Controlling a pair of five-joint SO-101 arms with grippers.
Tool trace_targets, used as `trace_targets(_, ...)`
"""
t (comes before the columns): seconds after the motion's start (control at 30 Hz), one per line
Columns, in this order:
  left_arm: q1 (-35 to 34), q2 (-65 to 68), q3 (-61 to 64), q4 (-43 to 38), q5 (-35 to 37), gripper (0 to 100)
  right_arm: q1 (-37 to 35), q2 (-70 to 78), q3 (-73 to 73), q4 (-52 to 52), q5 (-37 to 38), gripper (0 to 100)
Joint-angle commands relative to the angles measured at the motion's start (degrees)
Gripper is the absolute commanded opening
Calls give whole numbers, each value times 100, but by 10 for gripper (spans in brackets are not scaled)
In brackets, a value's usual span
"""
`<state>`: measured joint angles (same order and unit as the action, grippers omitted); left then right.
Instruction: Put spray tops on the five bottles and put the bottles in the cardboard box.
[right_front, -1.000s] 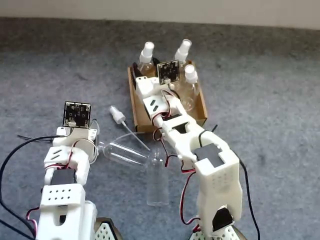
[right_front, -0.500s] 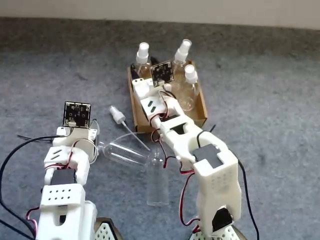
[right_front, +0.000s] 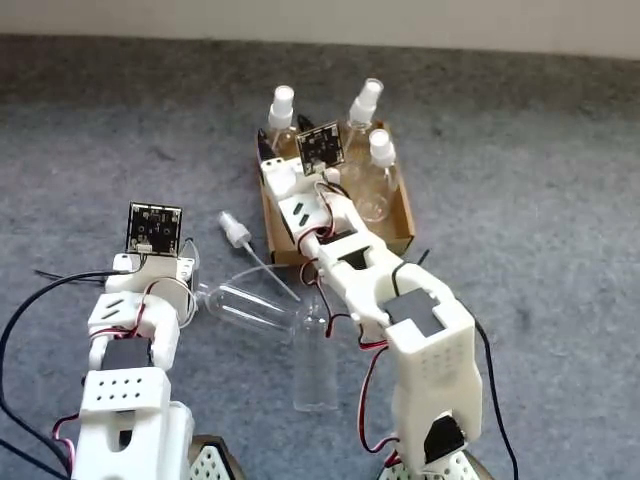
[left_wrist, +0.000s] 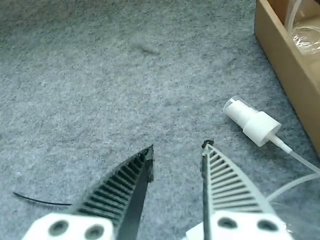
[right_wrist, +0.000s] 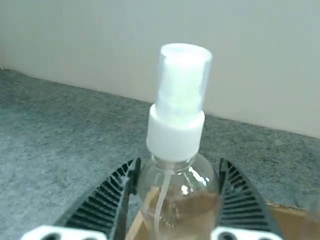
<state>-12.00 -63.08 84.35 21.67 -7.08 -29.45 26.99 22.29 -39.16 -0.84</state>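
My right gripper is part open around a clear bottle with a white spray top, which stands upright at the far left corner of the cardboard box. Two other topped bottles stand at the box's far side. A loose spray top with its tube lies on the carpet left of the box. Two bare bottles lie between the arms. My left gripper is open over bare carpet, close to the loose spray top.
Grey carpet covers the whole table. The box's wall stands just beyond the loose top. A thin black wire lies by the left gripper. A pale wall runs along the far edge.
My right gripper has moved a little to the left with the bottle at the box's corner. The left arm has stayed still.
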Motion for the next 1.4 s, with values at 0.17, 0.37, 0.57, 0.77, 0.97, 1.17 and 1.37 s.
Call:
trace_targets(0.17, -13, -22, -22, -141, 9, 150, -31, -92, -673, 365, 53, 179)
trace_targets(0.37, -13, -22, -22, -141, 9, 150, -48, -101, -699, 444, 70, 267)
trace_targets(0.57, -13, -22, -22, -141, 9, 150, -48, -92, -708, 444, 79, 272)
trace_targets(0.77, -13, -22, -22, -141, 9, 150, -13, -198, -945, 629, 88, 272)
trace_targets(0.97, -13, -22, -22, -141, 9, 150, 31, -760, -2413, 2484, 79, 272)
trace_targets(1.17, -13, -22, -22, -141, 9, 150, 13, -1095, -4549, 5024, 79, 272)
trace_targets(1.37, -13, -22, -22, -141, 9, 150, 4, -1376, -6097, 8462, 53, 271)
